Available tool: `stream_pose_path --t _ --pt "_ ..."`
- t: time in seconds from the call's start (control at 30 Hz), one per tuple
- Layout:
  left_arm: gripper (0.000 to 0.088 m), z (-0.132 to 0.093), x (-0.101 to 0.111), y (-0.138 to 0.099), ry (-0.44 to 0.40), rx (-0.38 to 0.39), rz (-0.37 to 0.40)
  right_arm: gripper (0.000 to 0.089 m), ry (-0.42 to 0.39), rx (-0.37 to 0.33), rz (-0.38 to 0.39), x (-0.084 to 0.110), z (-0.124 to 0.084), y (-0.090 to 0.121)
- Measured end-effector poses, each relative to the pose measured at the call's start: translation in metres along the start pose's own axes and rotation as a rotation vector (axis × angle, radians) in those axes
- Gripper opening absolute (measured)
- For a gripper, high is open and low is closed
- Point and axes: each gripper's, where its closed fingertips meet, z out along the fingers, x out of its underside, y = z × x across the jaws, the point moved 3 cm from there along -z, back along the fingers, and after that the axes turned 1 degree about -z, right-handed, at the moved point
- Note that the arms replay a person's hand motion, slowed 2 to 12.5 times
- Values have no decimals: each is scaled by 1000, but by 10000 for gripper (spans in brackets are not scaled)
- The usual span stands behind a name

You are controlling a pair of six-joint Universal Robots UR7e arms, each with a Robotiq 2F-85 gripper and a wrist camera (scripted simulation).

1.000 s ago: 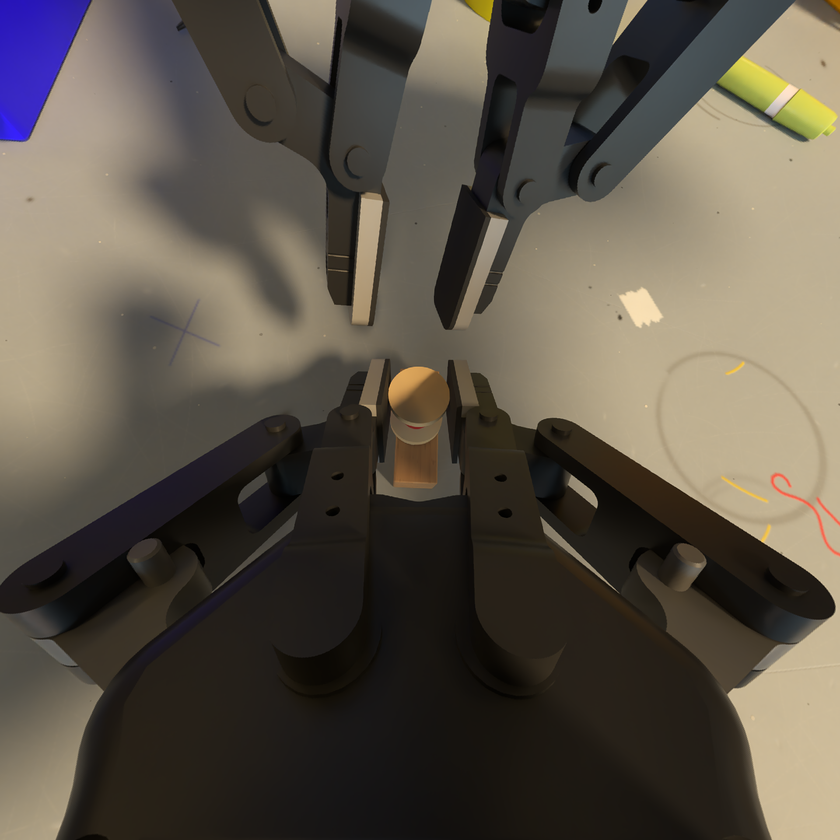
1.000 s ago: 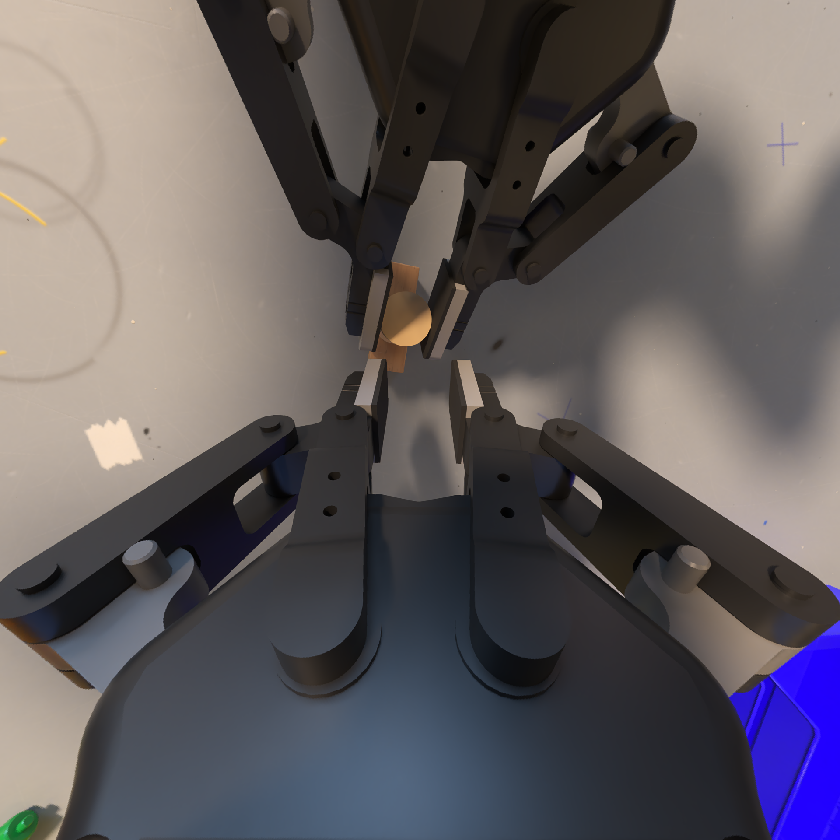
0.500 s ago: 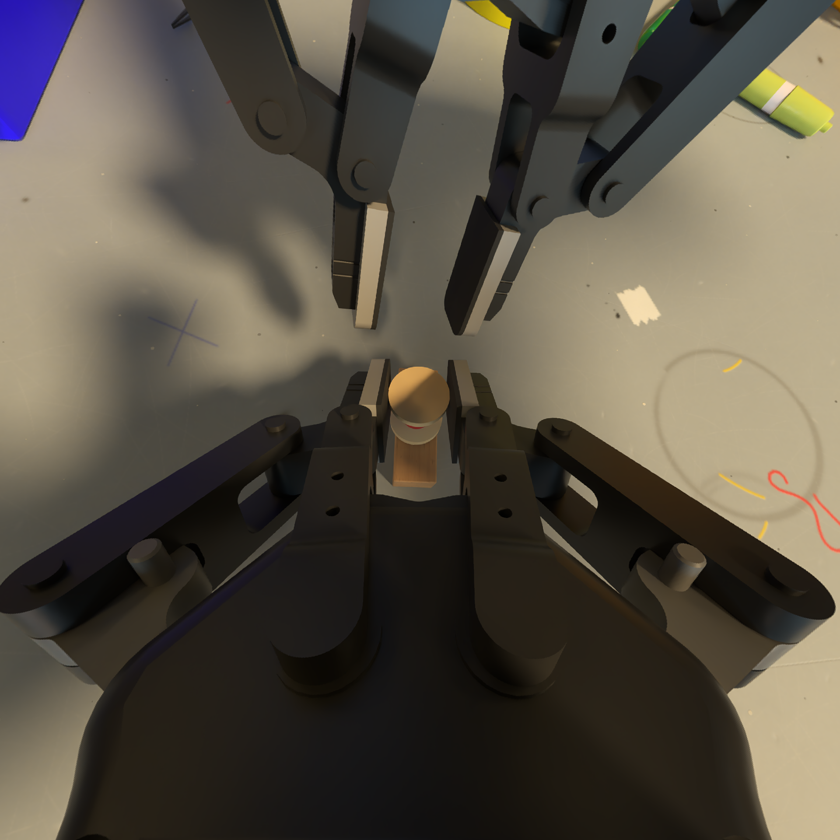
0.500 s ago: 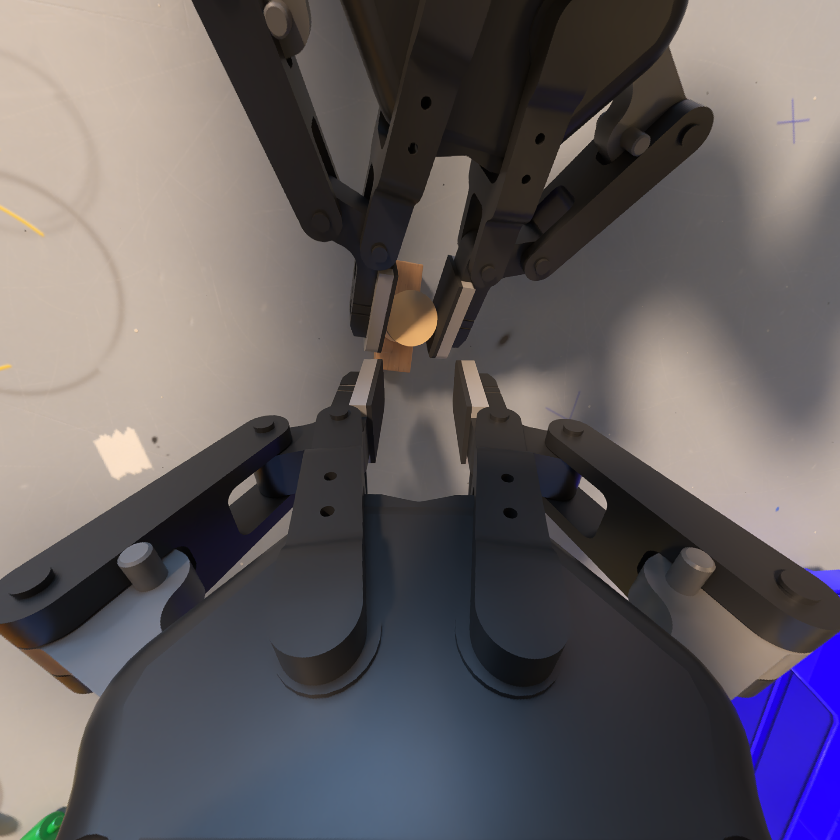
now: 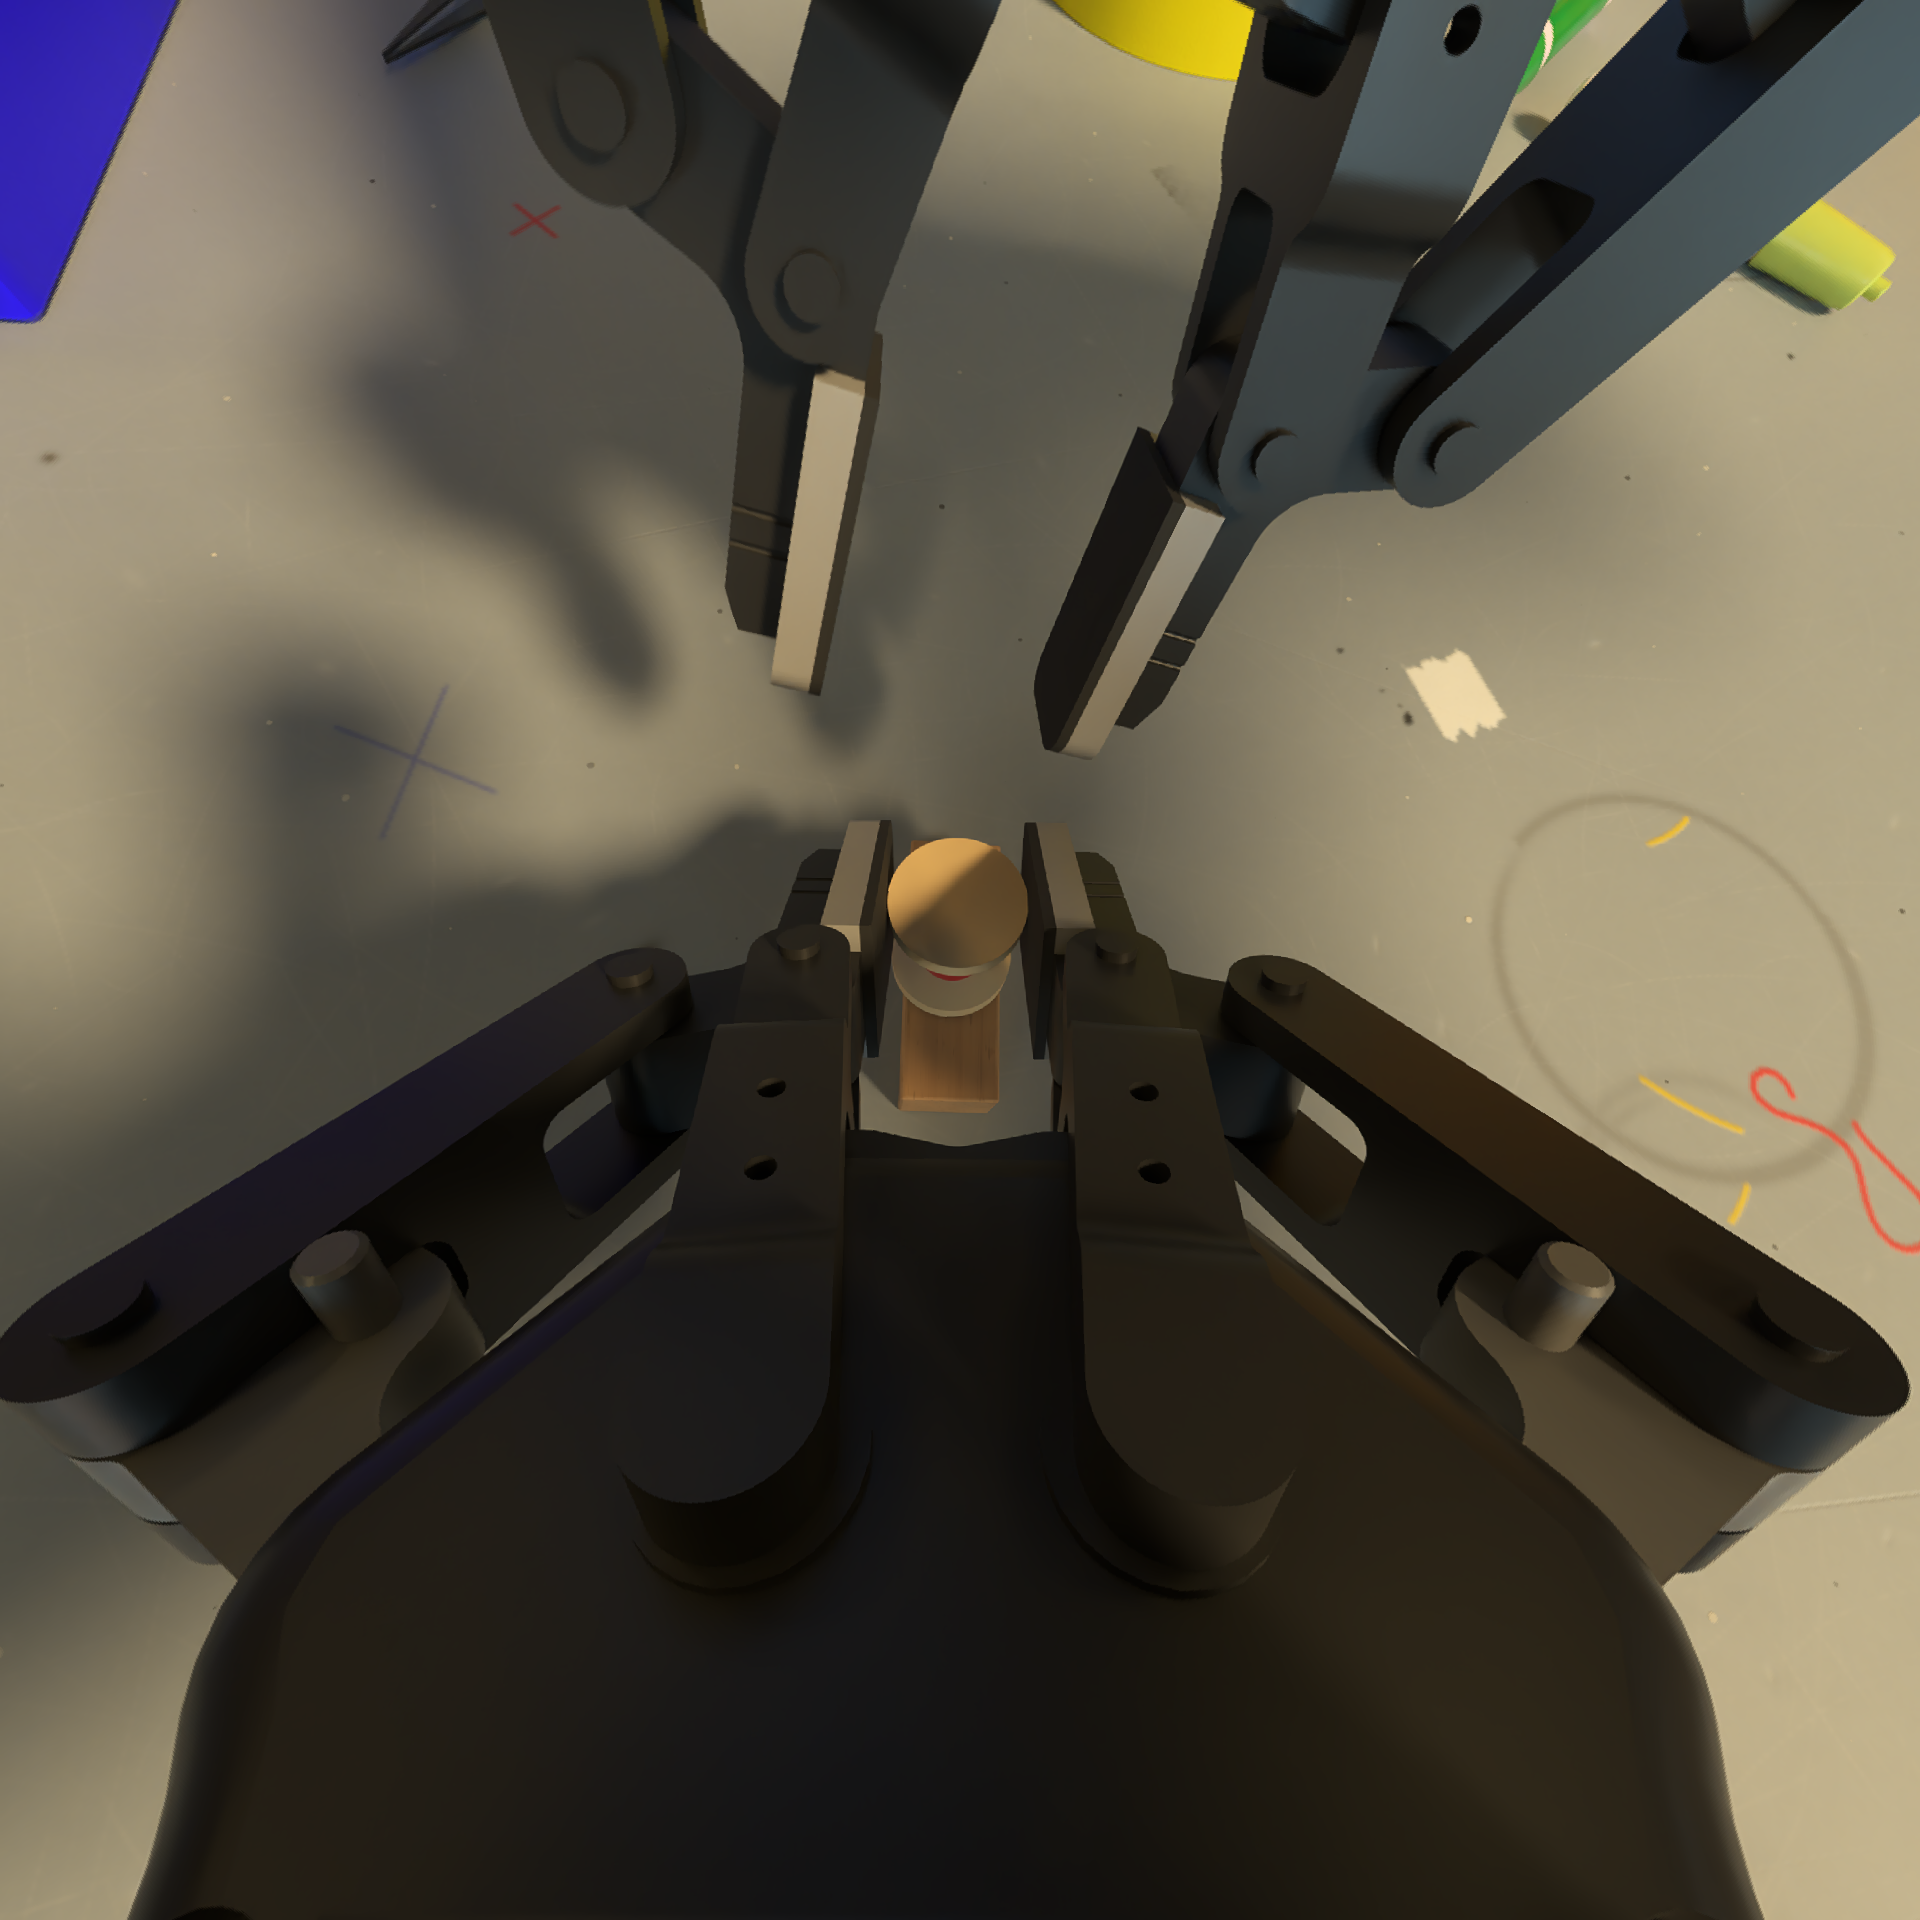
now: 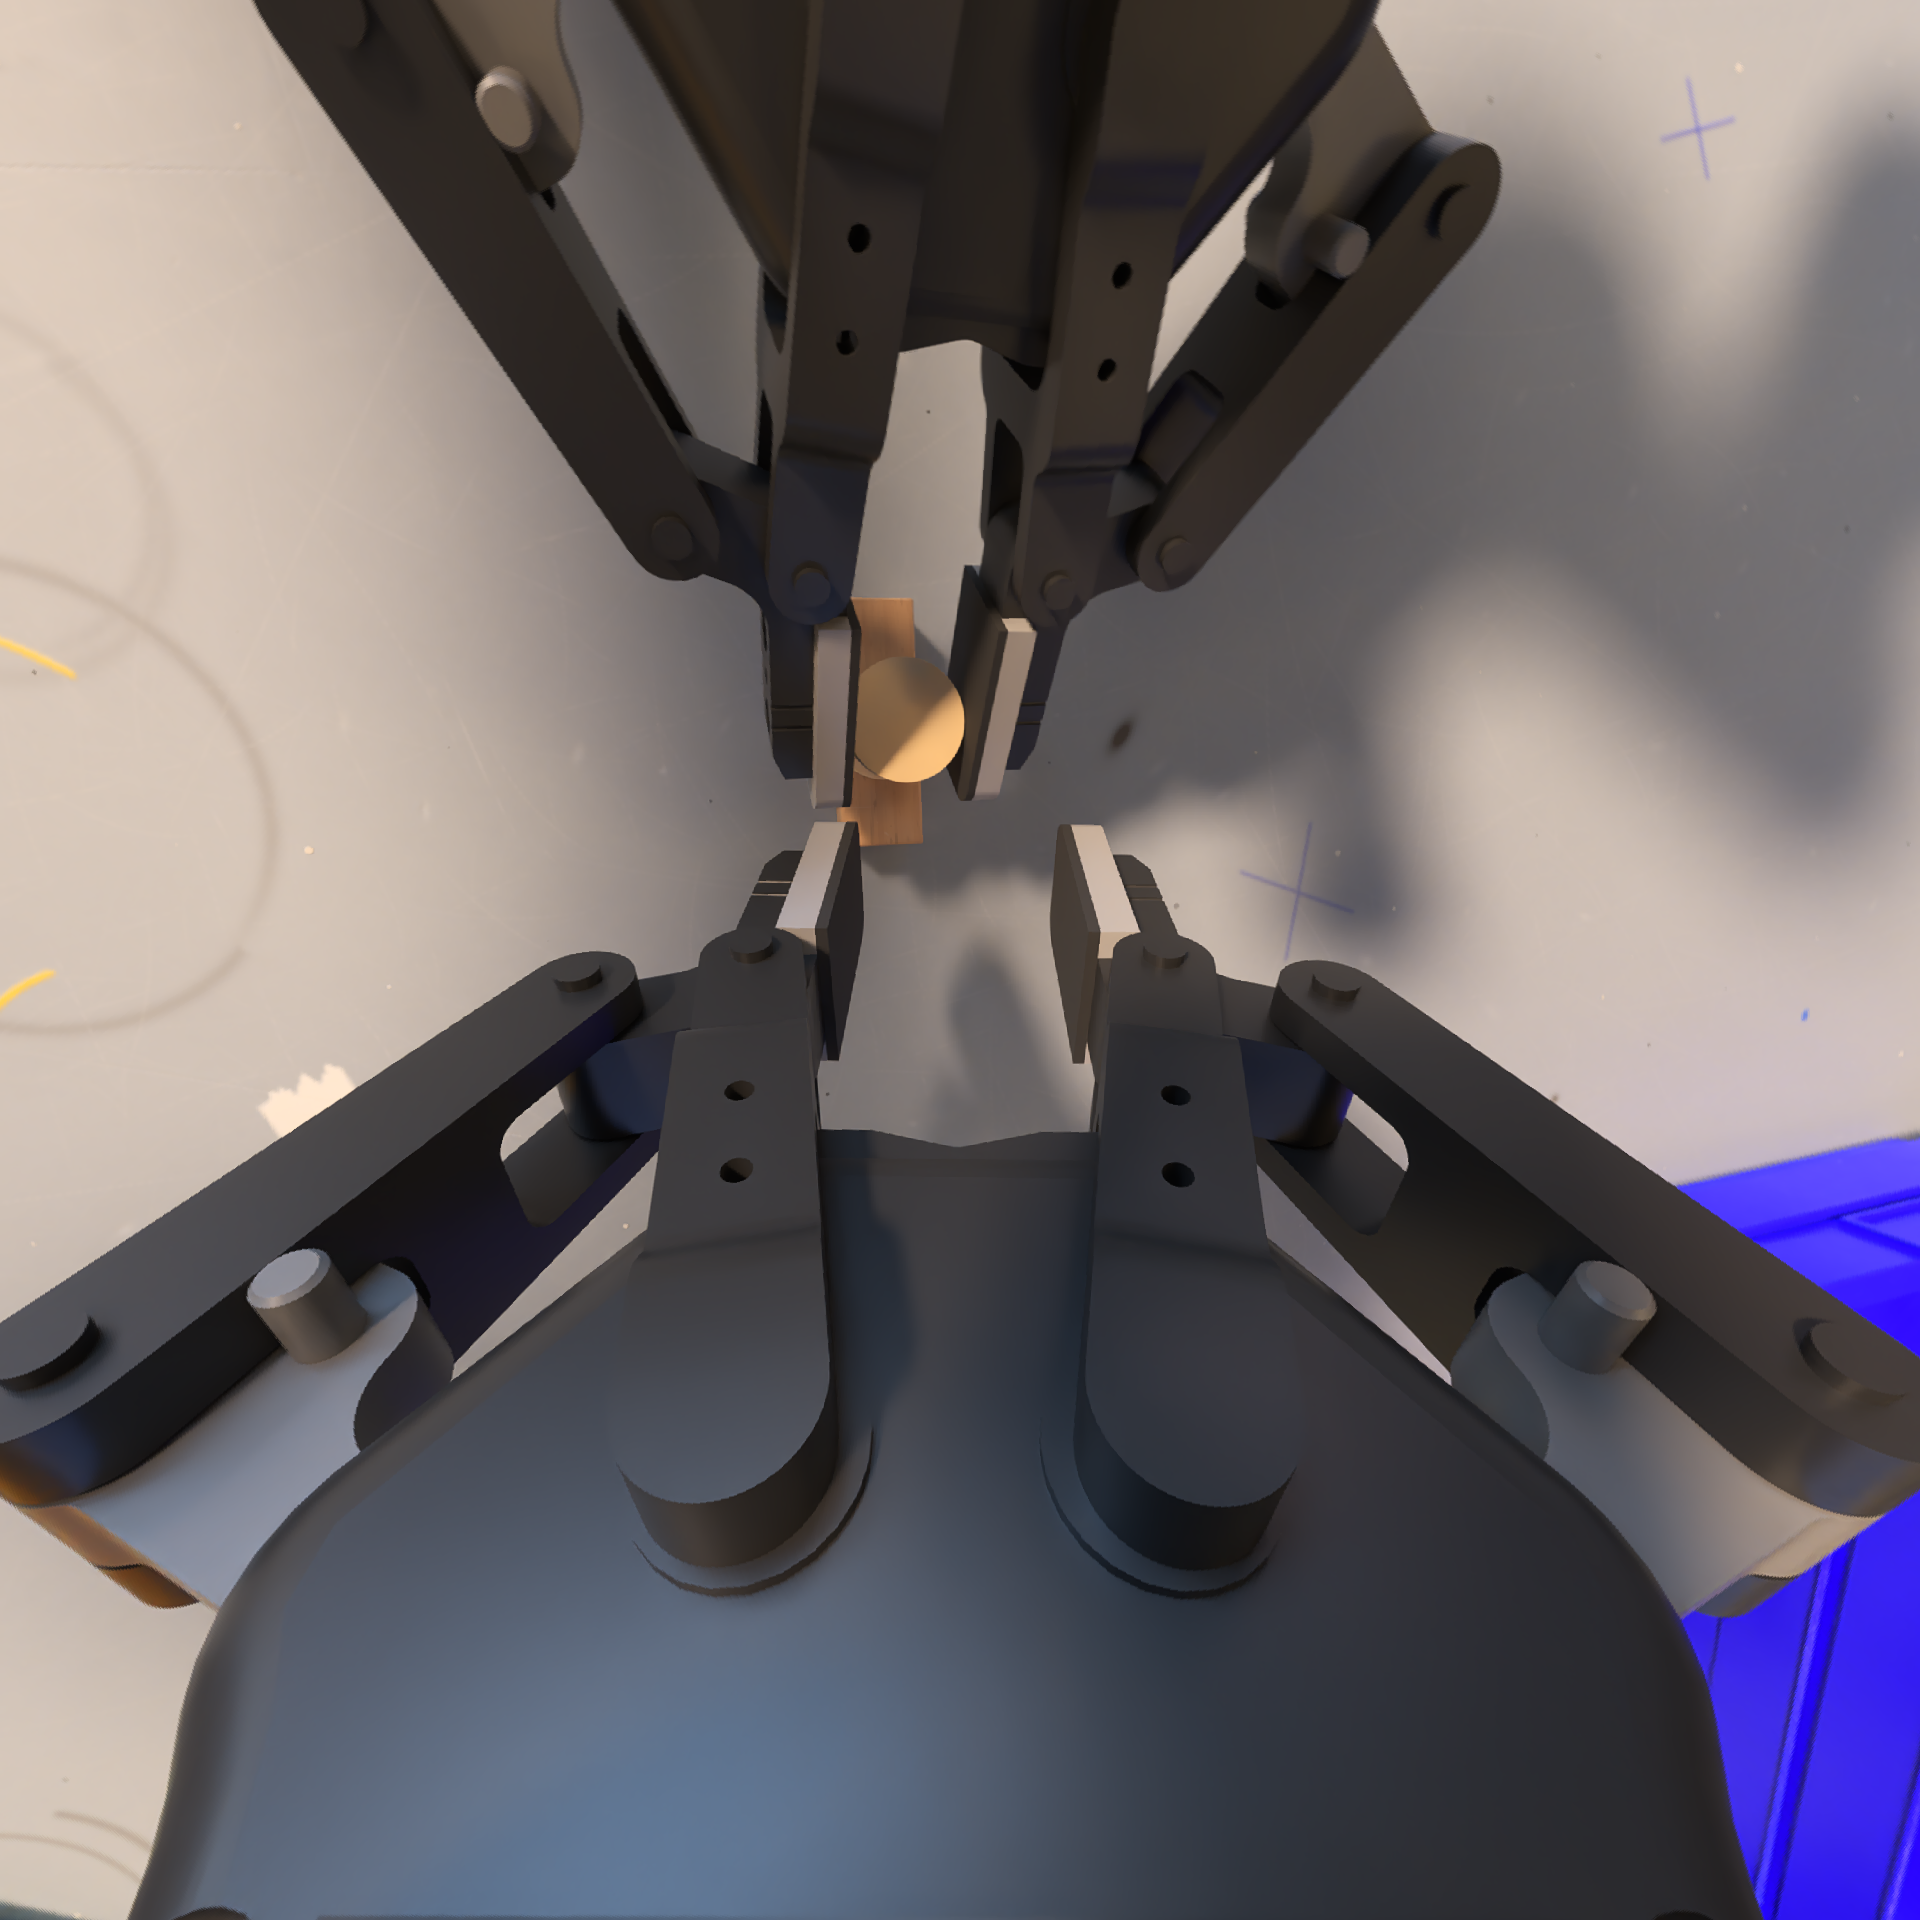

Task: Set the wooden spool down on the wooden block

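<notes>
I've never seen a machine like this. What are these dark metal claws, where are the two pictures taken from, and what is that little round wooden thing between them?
They are two robot arms' grippers, each with two fingers and a camera at its wrist looking along them. Both pictures look down at a grey table.

In the left wrist view, the left gripper fills the bottom. Between its fingers stands the round-topped wooden spool, on a small rectangular wooden block. The pads are pressing it: in the right wrist view both pads touch it. The right gripper reaches in from the top, open and holding nothing.

The right wrist view shows the same meeting from the opposite side.

Also on the table: a scrap of pale tape, a blue bin, a yellow-green marker, and pen marks.
</notes>
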Motion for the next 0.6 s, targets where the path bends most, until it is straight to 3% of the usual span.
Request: stream_pose_path --t 0.27,0.6 --pt "222 0 0 0 1 5 5 355 12 54 147 6 -5 0" --pt "222 1 0 -1 -4 7 25 366 -34 83 347 6 -11 5"
